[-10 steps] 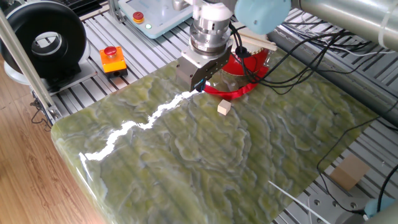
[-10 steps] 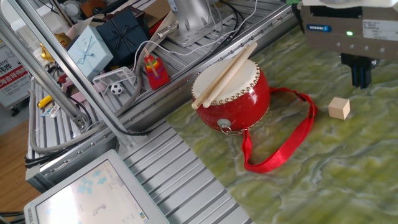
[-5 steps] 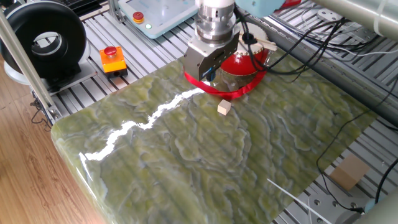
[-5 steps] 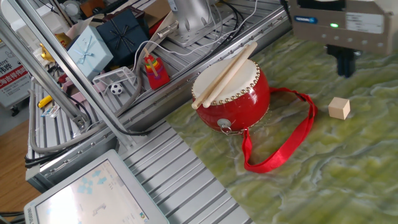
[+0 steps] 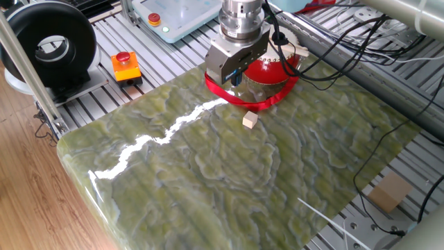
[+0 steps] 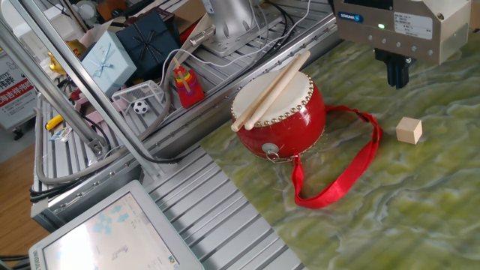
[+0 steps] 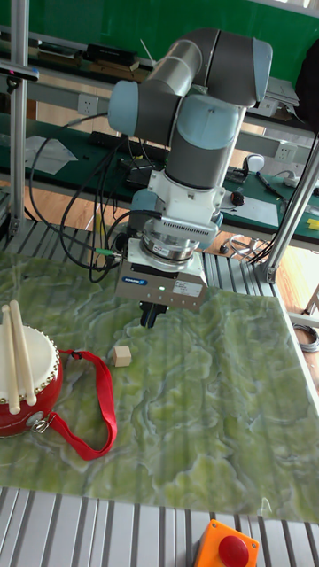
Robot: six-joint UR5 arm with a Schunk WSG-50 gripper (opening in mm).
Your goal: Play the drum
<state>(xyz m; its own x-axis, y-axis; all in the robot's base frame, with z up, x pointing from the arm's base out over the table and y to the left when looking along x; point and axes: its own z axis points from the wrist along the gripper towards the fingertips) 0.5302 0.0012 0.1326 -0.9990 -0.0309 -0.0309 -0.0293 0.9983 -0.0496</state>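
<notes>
The drum (image 6: 283,120) is a glossy red barrel with a cream skin top, standing on the green marbled table; it also shows at the left edge (image 7: 28,383) and behind the arm (image 5: 276,68). Two wooden drumsticks (image 6: 274,88) lie across its skin. Its red ribbon strap (image 6: 346,166) loops out over the table. My gripper (image 6: 397,73) hangs above the table beside the drum, apart from it, fingers together and holding nothing. In the tall fixed view my gripper (image 7: 151,315) is right of the drum, above a small wooden cube (image 7: 122,355).
The wooden cube (image 6: 409,130) lies near the ribbon. An orange box with a red button (image 5: 125,66) sits on the slatted frame off the table's edge. Cables, a gift box (image 6: 105,58) and small toys crowd the frame behind the drum.
My gripper has moved across the table toward the drum's side and away from the cube. The drum, sticks, ribbon and cube have not moved.
</notes>
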